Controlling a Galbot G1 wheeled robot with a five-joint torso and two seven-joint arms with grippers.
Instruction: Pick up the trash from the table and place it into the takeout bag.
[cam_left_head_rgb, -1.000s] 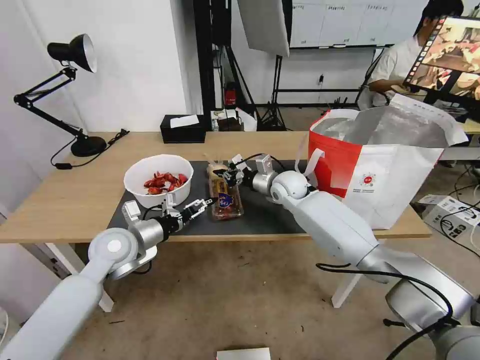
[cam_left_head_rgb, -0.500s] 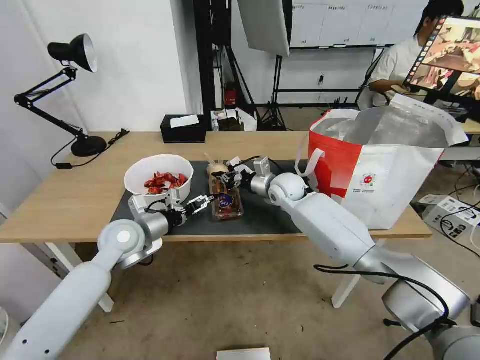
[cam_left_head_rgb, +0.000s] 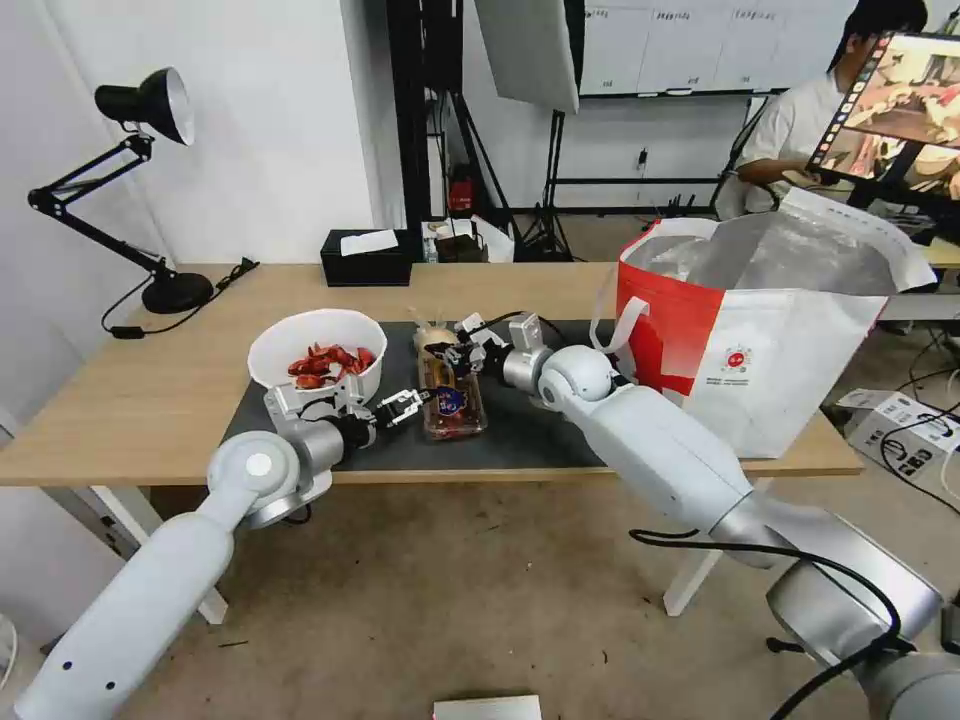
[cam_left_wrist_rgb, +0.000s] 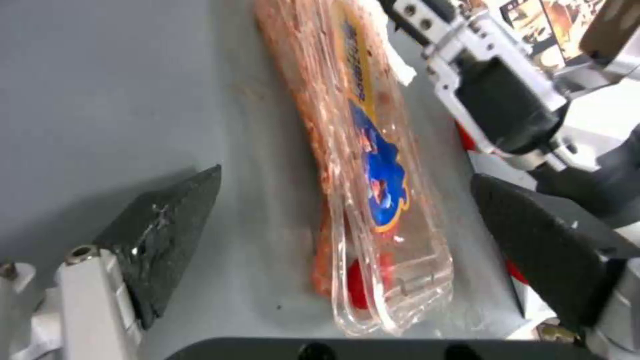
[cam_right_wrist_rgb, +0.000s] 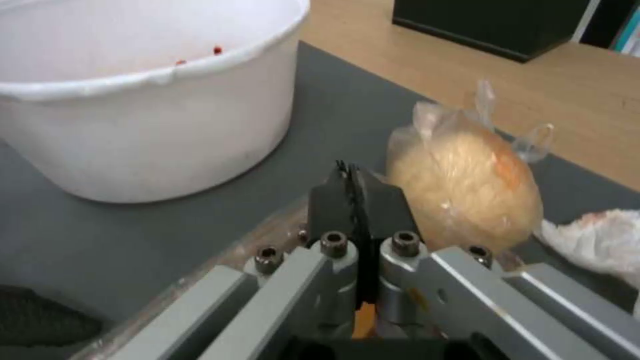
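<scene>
Table (cam_left_head_rgb: 150, 400) is bearing the bag (cam_left_head_rgb: 770, 340) at 3 o'clock, bowl (cam_left_head_rgb: 318, 358) at 9; tray (cam_left_head_rgb: 452, 400) is lying centre; left gripper (cam_left_head_rgb: 405, 406) is sitting spread at its 9 o'clock, right gripper (cam_left_head_rgb: 447, 352) is pressing together at 12

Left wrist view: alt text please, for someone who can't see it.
The left gripper is open, its two black fingers straddling the near end of a clear plastic hinged tray with red bits and a blue-and-yellow label, lying on a dark grey mat. The right gripper sits at the tray's far end.
</scene>
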